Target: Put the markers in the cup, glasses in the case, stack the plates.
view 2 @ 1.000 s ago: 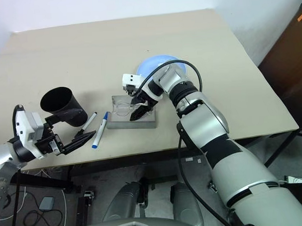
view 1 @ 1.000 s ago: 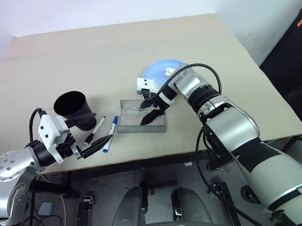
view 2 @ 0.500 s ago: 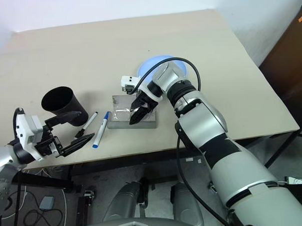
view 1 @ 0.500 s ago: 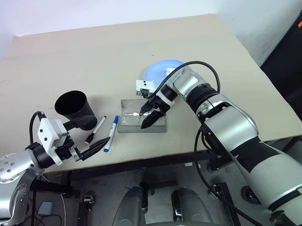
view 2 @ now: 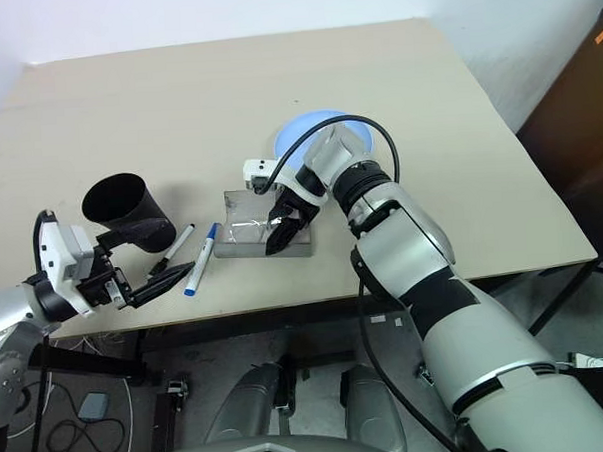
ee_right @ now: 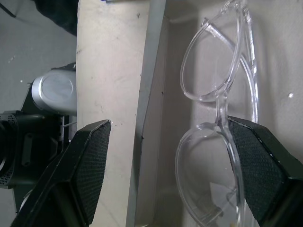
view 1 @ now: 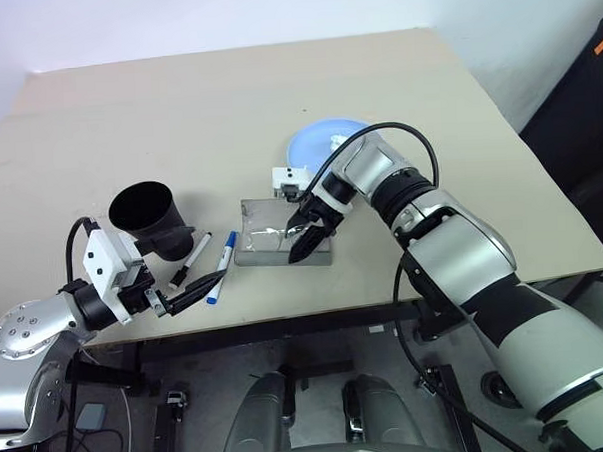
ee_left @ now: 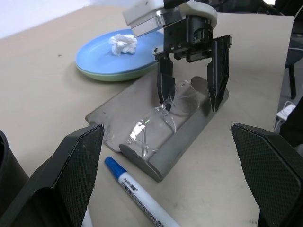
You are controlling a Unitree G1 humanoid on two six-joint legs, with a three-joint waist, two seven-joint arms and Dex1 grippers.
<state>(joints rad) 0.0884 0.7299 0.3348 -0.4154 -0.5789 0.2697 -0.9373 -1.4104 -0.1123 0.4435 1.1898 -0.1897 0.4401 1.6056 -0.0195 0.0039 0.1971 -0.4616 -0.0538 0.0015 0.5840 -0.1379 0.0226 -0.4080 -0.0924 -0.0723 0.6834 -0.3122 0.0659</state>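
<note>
Left wrist view: the right claw [ee_left: 191,90], having swung down over the open case [ee_left: 156,123], is hanging spread above the glasses [ee_left: 158,120] now lying inside, suggesting placement is done; the left claw [view 1: 189,290] is waiting open beside the markers [view 1: 223,266].

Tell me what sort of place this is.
Probably a lab or test room: a bare beige table against plain white walls, with loose cables on the grey floor beneath.

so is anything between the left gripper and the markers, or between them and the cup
Nothing visible. The open left gripper sits just short of the blue-capped marker and the black-capped marker, both flat on the table, with the cup right beside them.
</note>
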